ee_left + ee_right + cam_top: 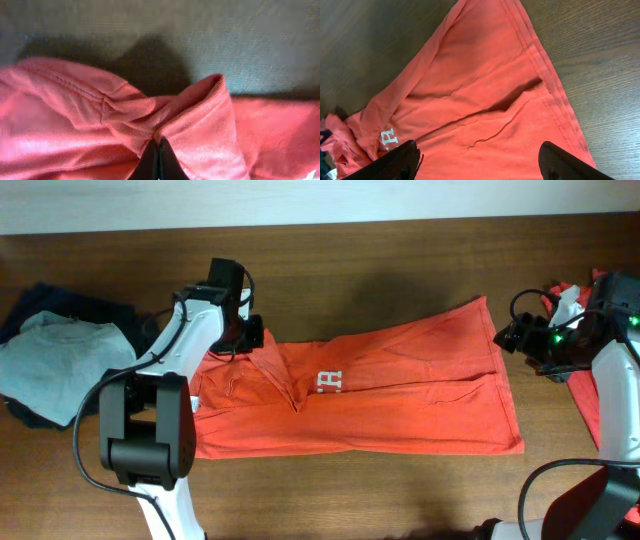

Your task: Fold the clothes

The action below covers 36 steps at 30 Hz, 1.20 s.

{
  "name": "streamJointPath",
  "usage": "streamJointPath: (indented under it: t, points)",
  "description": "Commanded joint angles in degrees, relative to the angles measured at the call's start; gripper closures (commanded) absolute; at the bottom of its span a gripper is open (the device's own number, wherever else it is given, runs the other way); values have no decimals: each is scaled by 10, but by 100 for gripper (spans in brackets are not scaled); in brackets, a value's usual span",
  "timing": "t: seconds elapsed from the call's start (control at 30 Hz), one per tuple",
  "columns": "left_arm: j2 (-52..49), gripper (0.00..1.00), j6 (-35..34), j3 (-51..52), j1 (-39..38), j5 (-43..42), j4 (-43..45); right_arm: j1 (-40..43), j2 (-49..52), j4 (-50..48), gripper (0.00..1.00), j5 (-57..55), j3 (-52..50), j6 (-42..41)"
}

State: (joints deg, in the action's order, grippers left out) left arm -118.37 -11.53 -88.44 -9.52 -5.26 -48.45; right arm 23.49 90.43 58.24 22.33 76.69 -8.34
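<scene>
The T-shirt (380, 400) is spread along the table (400, 260), a bunched far edge pinched in the closed left gripper (159, 156), seemingly for folding, while the right gripper (480, 159) is held open, empty, near the hem.

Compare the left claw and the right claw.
The left claw is shut, pinching a fold of the shirt; the right claw is open, holding nothing. The left claw is at one end of the shirt, the right claw near its opposite, hemmed end. Both have dark fingers.
</scene>
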Motion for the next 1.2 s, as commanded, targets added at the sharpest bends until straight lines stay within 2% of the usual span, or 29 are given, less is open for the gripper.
streamJointPath:
  t: [0.0, 0.2, 0.33, 0.53, 0.77, 1.17]
  points:
    - [9, 100, 5, -61, 8, 6, -51, 2, -7, 0, 19, -5, 7, 6]
    - [44, 100, 5, -169, 10, 6, -221, 2, -7, 0, 19, -5, 7, 6]
    - [48, 100, -21, -172, 10, 5, -317, 2, -7, 0, 19, -5, 7, 6]
    - [48, 100, -21, -172, 10, 2, -406, 2, -7, -1, 19, -5, 7, 6]
    - [48, 99, -21, -172, 10, 1, -480, 2, -7, -1, 19, -5, 7, 6]
    - [48, 99, -21, -162, -7, -30, -483, 2, -7, 0, 19, -5, 7, 6]
